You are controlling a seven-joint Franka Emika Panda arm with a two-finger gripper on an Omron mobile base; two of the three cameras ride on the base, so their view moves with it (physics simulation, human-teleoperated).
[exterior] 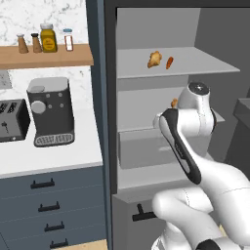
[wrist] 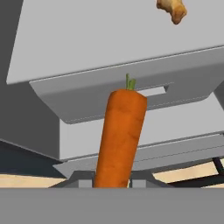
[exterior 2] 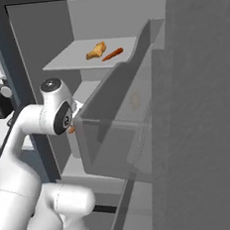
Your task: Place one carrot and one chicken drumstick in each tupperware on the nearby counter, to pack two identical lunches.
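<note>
My gripper (wrist: 112,181) is shut on a carrot (wrist: 120,135), which stands up orange between the two fingertips with its green stub on top. The hand is inside the open fridge, in front of the middle shelf and above the grey drawer (wrist: 131,100). A small orange bit of that carrot (exterior 2: 71,130) peeks out beside the arm. A chicken drumstick (wrist: 173,9) lies on the middle shelf, the same drumstick (exterior: 174,102) partly hidden by the arm. On the top shelf lie another drumstick (exterior: 154,59) and a second carrot (exterior: 169,62). The white counter (exterior: 49,156) runs to the left. The tupperware is out of view.
On the counter stand a dark coffee machine (exterior: 50,112) and a toaster (exterior: 12,119). A wooden shelf (exterior: 46,56) with spice jars hangs above them. The fridge's side wall (exterior: 100,97) separates it from the counter. The open fridge door (exterior 2: 205,103) stands close on the right.
</note>
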